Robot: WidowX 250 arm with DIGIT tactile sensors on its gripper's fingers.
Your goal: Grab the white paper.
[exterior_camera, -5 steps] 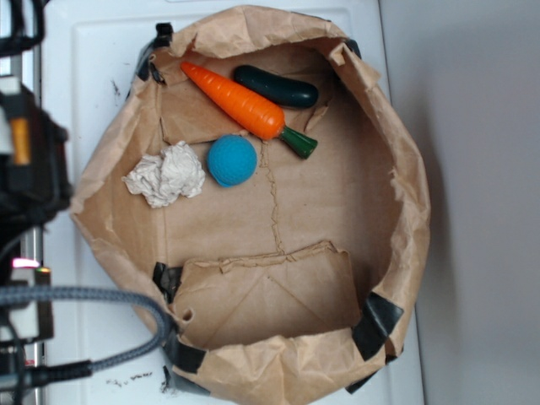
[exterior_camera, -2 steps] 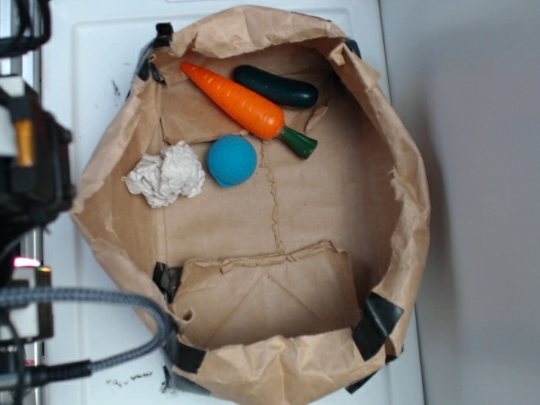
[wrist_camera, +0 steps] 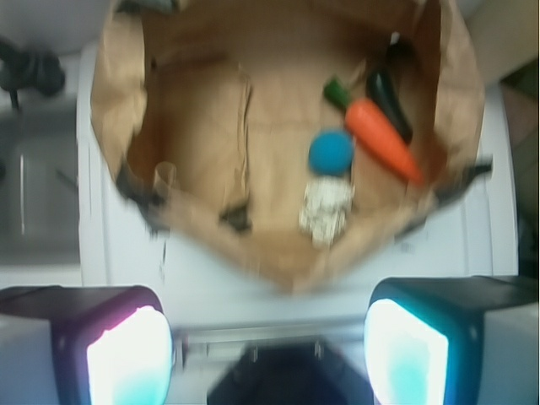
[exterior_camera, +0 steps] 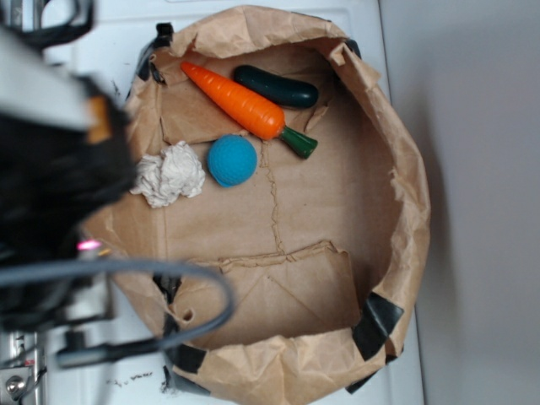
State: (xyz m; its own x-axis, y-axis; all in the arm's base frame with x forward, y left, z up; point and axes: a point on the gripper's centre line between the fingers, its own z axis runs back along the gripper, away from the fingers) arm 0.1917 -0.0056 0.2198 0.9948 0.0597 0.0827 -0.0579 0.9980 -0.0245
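Lying near the paper bag's (exterior_camera: 405, 194) left rim, the crumpled white paper (exterior_camera: 169, 175) touches the blue ball (exterior_camera: 232, 160); gripper (wrist_camera: 268, 337) spread wide.

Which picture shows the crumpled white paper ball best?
The exterior view: the white paper looks sharp and wrinkly beside the blue ball. The wrist view shows it only as a small blurry pale lump.

Exterior looks straight down; blurry wrist view, seemingly higher, shares the brown paper bag (exterior_camera: 337, 211).
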